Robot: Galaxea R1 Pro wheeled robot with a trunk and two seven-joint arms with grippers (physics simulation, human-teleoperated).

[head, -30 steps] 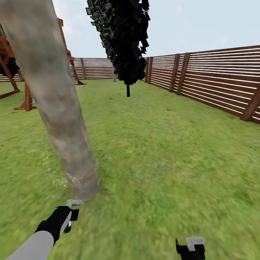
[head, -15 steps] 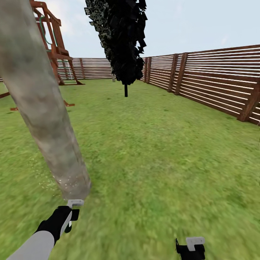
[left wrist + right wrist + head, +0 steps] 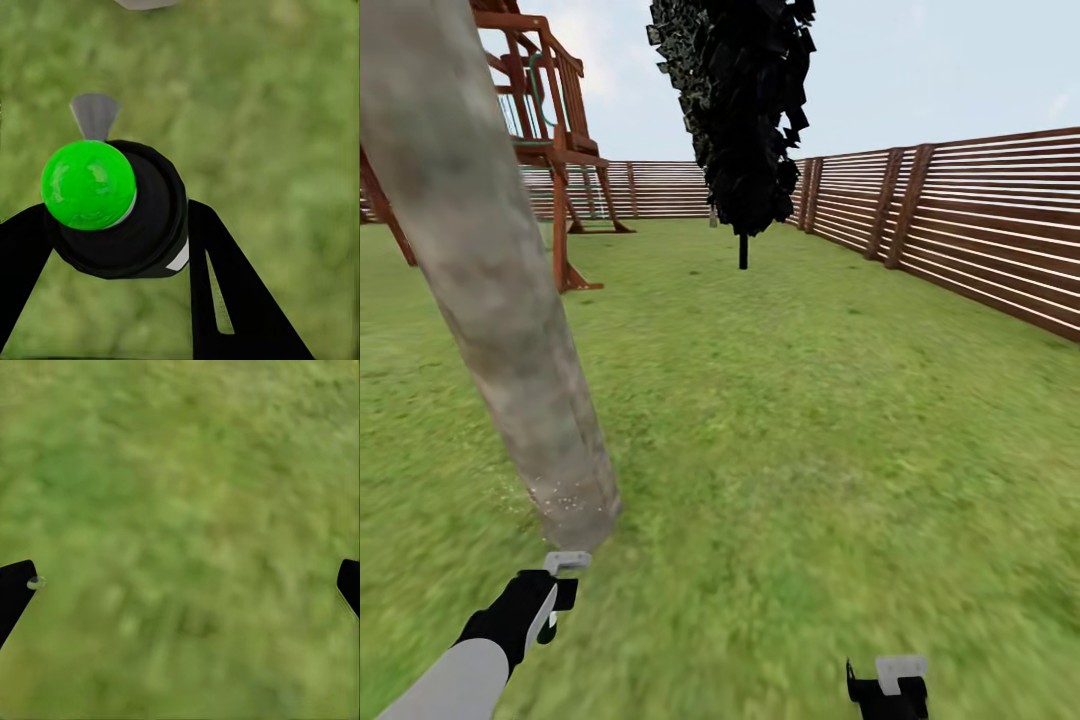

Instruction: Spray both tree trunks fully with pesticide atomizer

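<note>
Lawn (image 3: 810, 430), fence (image 3: 980, 230), play frame (image 3: 550, 150), dark conifer (image 3: 745, 110): all slid right since a second ago, so I read my view as turning left. Trunk (image 3: 500, 290): close on my left, its foot speckled white, probably spray landing. Left gripper (image 3: 555, 590): clamped on the atomizer (image 3: 112, 206), just short of the trunk's foot. Right gripper (image 3: 888, 685): spread apart, empty over grass.

Green-capped atomizer (image 3: 112, 206) between black jaws, grass (image 3: 277, 112) beyond
</note>
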